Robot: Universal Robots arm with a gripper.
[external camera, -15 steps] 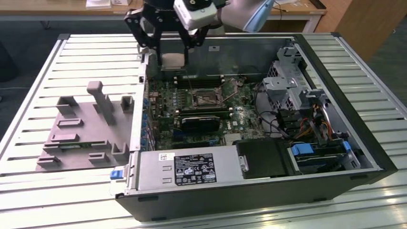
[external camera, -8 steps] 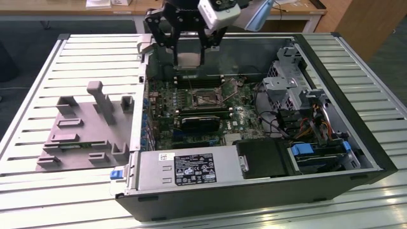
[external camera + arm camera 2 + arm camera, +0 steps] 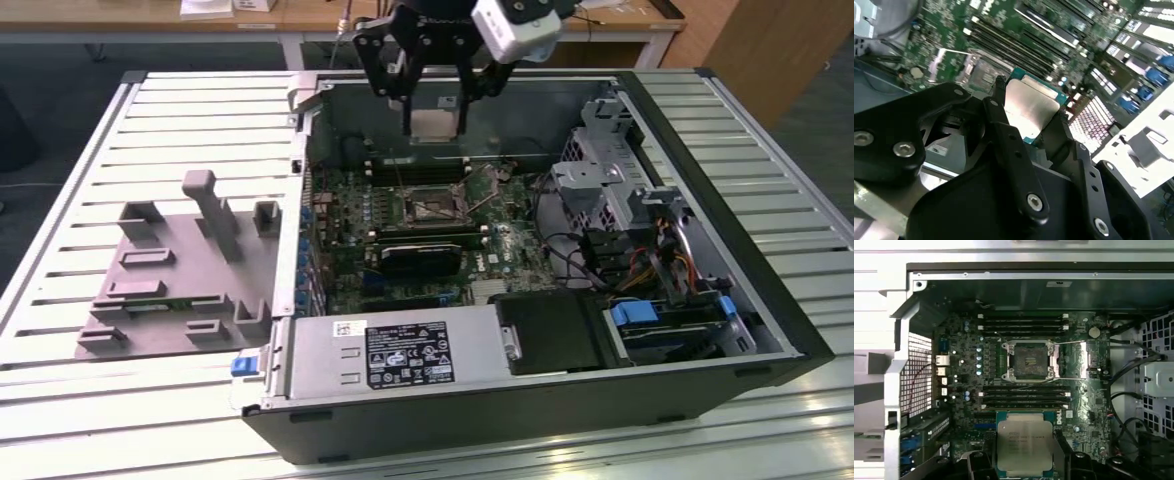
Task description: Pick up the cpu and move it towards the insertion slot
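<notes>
From the grey fixture plate [image 3: 167, 275] on the exterior view's left across to the open computer case [image 3: 694, 200], my gripper [image 3: 435, 115] hangs above the motherboard, clamped on the cpu [image 3: 1024, 449] by its edges (light, stiff, fragile underneath), with the insertion slot [image 3: 1030, 359] near below.

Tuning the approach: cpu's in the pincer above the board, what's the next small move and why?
Probably ease the pincer toward the insertion slot: the cpu is gripped and hangs above the motherboard, but in the first wrist view it sits off to one side of the slot, not over it.
</notes>
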